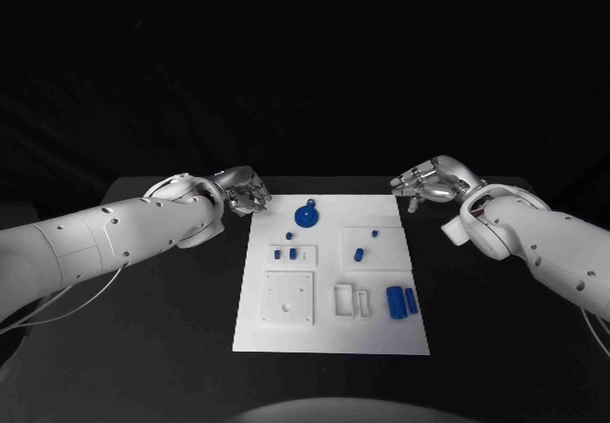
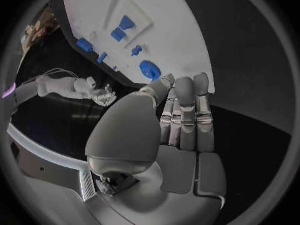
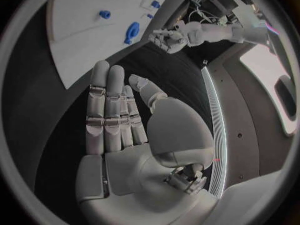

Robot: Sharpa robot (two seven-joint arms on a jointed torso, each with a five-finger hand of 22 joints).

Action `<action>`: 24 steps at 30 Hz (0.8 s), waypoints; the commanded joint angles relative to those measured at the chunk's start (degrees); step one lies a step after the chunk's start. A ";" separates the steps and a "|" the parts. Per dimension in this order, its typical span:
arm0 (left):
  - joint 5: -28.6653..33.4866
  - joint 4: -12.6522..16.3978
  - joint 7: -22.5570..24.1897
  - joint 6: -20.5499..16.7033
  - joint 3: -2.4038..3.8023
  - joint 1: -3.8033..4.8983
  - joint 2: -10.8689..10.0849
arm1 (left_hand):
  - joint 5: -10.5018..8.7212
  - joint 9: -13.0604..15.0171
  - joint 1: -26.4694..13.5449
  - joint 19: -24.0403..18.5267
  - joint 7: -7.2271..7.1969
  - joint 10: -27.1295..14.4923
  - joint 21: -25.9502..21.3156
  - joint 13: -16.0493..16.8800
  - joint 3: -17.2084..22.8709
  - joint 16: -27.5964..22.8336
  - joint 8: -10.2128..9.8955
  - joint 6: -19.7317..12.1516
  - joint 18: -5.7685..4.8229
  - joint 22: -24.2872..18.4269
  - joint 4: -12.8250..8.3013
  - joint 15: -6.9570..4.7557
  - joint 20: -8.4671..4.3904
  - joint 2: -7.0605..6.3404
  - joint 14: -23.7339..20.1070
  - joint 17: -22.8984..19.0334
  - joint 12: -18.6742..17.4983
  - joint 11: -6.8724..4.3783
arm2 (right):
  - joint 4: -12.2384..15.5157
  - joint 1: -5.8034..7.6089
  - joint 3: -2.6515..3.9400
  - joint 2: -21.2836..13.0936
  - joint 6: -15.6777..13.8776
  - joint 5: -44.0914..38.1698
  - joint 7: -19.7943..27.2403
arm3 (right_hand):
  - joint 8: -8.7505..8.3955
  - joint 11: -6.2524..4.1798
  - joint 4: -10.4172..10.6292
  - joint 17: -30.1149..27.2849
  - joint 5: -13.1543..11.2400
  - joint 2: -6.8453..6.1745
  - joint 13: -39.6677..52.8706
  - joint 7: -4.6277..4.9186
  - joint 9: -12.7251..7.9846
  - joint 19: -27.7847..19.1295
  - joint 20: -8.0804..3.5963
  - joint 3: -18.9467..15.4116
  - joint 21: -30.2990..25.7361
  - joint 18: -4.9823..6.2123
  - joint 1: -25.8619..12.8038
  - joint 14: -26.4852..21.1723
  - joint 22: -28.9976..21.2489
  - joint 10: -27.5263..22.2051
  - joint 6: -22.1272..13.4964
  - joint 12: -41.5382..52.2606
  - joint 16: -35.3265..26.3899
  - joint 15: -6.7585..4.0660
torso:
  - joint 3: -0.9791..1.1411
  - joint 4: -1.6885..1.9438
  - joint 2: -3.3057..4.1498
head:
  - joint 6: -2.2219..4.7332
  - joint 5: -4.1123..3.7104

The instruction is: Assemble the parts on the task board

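The black worktop (image 1: 152,308) carries the flat white rectangular task board (image 1: 333,330), its long axis running away from the robot. Both silver robot hands hover at its far corners, holding nothing: left robot hand (image 1: 244,196), fingers bent, and right robot hand (image 1: 430,182), fingers nearly straight. The round blue disc part (image 1: 305,214) lies nearer the left robot hand. The smaller blue parts' shapes are hard to make out.

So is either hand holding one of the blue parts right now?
No, the left hand and right hand hover empty at the task board's far corners.
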 commanded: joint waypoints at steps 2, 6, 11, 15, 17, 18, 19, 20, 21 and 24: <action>16.78 1.12 3.45 -4.10 0.53 0.60 -0.57 | -0.40 0.08 -1.25 -1.72 -0.06 0.15 -2.84 0.09 -0.73 -4.87 -0.10 0.32 -0.16 -1.08 0.99 0.23 0.25 0.03 -1.68 -1.83 0.25 0.20 | 2.57 -0.77 0.02 -0.55 0.33 -17.04 -4.48 | 0.00 -0.11 0.00 8.74 -2.81 -0.75 0.12 -0.03 0.00 -1.45 -0.41 3.79 5.15 0.51 -0.15 -1.17 4.64 0.25 0.29 -0.14 6.27 -0.49 | -0.01 0.07 -0.10 | 0.23 -0.52; 23.71 2.43 5.61 -5.14 1.09 0.95 -1.18 | -1.53 0.08 -1.90 -5.10 0.31 -0.54 -8.98 0.09 -2.24 -15.26 -0.11 0.03 -1.39 -5.54 1.98 1.11 1.14 0.10 -5.36 -5.68 0.25 0.78 | 5.26 -1.62 0.02 -0.92 -1.68 -23.87 -7.82 | -0.18 0.18 0.13 11.90 -5.69 -1.26 0.05 0.14 -0.15 -2.38 -0.25 6.92 8.33 0.94 -0.31 -1.02 7.88 -0.79 -0.53 -0.23 8.35 -0.31 | -0.07 0.01 -0.02 | 0.43 -0.73; 30.12 4.29 8.74 -5.87 1.53 1.11 -1.59 | -5.34 0.08 -1.74 -12.46 0.63 -1.63 -15.69 0.11 -5.04 -39.34 -0.09 -0.72 -2.81 -20.24 3.10 4.79 4.73 0.31 -7.94 -14.42 0.27 1.84 | 8.99 -2.71 -0.04 -1.03 -4.01 -31.44 -13.30 | -0.16 1.06 0.55 13.97 -12.01 -2.80 -0.05 0.56 -0.39 -2.74 0.22 11.67 10.34 1.71 -0.85 -1.04 10.19 -3.72 -1.77 -0.25 10.28 0.17 | -0.08 0.04 0.05 | 0.59 -1.18; 34.20 5.37 9.57 -5.95 1.62 1.15 -1.68 | -5.23 0.07 -0.94 -14.08 0.64 -2.06 -15.70 0.10 -6.32 -49.68 -0.11 -1.02 -2.92 -30.88 3.33 6.23 6.21 0.73 -7.58 -15.83 0.22 2.18 | 10.40 -3.37 -0.27 -0.65 -5.68 -35.81 -16.58 | -0.14 1.44 1.61 14.70 -14.24 -4.62 -0.05 0.65 -0.41 -2.88 0.57 14.71 11.22 2.24 -1.21 -0.97 11.42 -5.10 -1.93 -0.24 11.12 0.43 | -0.16 0.11 0.09 | 0.71 -1.28; 35.49 5.69 9.67 -5.79 1.64 1.15 -1.70 | -5.30 0.06 -0.79 -14.78 0.66 -2.48 -15.64 0.09 -6.74 -52.59 -0.11 -1.07 -2.87 -35.86 3.39 7.00 6.98 0.91 -8.34 -16.11 0.22 2.40 | 10.74 -3.61 -0.63 -0.31 -6.61 -38.12 -18.02 | -0.14 1.65 2.28 14.89 -15.33 -5.66 -0.07 0.64 -0.40 -3.01 0.84 16.11 11.51 2.47 -1.08 -0.97 11.98 -5.94 -1.75 -0.26 11.40 0.69 | -0.17 0.15 0.09 | 0.69 -1.25; 35.96 5.82 9.75 -5.74 1.65 1.16 -1.71 | -5.34 0.09 -0.89 -14.58 0.73 -2.90 -15.59 0.07 -7.10 -52.68 -0.03 -0.96 -2.56 -39.61 3.60 7.33 7.40 1.27 -8.97 -16.47 0.25 2.62 | 10.85 -3.69 -0.84 -0.12 -6.90 -39.20 -18.66 | -0.14 1.86 2.43 14.96 -16.39 -6.33 -0.07 0.60 -0.38 -3.07 0.97 16.85 11.65 2.56 -0.80 -0.97 12.25 -6.82 -1.44 -0.24 11.52 0.86 | -0.15 0.14 0.09 | 0.70 -1.24; 36.30 5.92 9.84 -5.72 1.65 1.16 -1.72 | -5.33 0.06 -0.69 -14.27 0.65 -2.78 -15.59 0.06 -7.28 -52.68 -0.10 -1.01 -2.52 -41.11 3.44 7.37 7.47 1.16 -9.16 -16.61 0.21 2.56 | 10.92 -3.74 -0.99 0.03 -7.01 -39.97 -19.14 | -0.19 1.93 3.21 15.06 -16.71 -7.13 -0.09 0.56 -0.40 -3.24 1.19 18.00 11.87 2.77 -0.65 -0.97 12.74 -6.91 -1.18 -0.29 11.75 0.97 | -0.12 0.16 0.11 | 0.68 -1.27; 36.71 6.06 9.99 -5.69 1.66 1.16 -1.73 | -5.30 0.07 -0.63 -14.04 0.63 -2.77 -15.54 0.06 -7.47 -52.69 -0.08 -1.04 -2.49 -43.02 3.42 7.45 7.54 1.25 -9.39 -16.78 0.20 2.56 | 10.99 -3.79 -1.16 0.19 -7.00 -40.83 -19.66 | -0.14 1.92 3.27 15.07 -17.09 -7.36 -0.09 0.53 -0.39 -3.23 1.22 18.09 11.93 2.78 -0.59 -0.96 12.83 -6.98 -1.11 -0.28 11.79 1.01 | -0.11 0.21 0.12 | 0.66 -1.31; 37.11 6.20 10.15 -5.67 1.66 1.16 -1.75 | -5.31 0.08 -0.70 -13.82 0.68 -2.77 -15.45 0.08 -7.78 -52.63 -0.06 -0.98 -2.42 -45.93 3.47 7.68 7.77 1.47 -10.10 -17.09 0.25 2.63 | 11.03 -3.83 -1.32 0.33 -6.91 -41.57 -20.10 | -0.15 1.91 5.09 15.17 -17.43 -8.89 -0.08 0.51 -0.41 -3.52 1.44 19.75 12.36 3.03 -0.08 -1.06 13.97 -6.89 -1.01 -0.28 12.20 1.12 | -0.12 0.26 0.13 | 0.64 -1.31; 37.98 6.51 10.32 -5.32 1.66 1.16 -1.85 | -5.25 0.06 -0.49 -13.06 0.60 -2.95 -15.44 0.06 -8.20 -52.69 -0.09 -1.16 -2.20 -49.50 3.11 8.04 8.04 1.41 -11.24 -17.24 0.20 2.62 | 11.04 -3.89 -1.69 0.64 -6.43 -43.01 -20.89 | -0.15 1.96 5.61 15.11 -17.81 -9.15 -0.07 0.58 -0.41 -3.31 1.67 19.54 12.46 2.35 0.24 -1.02 14.42 -7.00 -1.18 -0.27 12.31 1.40 | -0.20 0.30 0.14 | 0.61 -1.12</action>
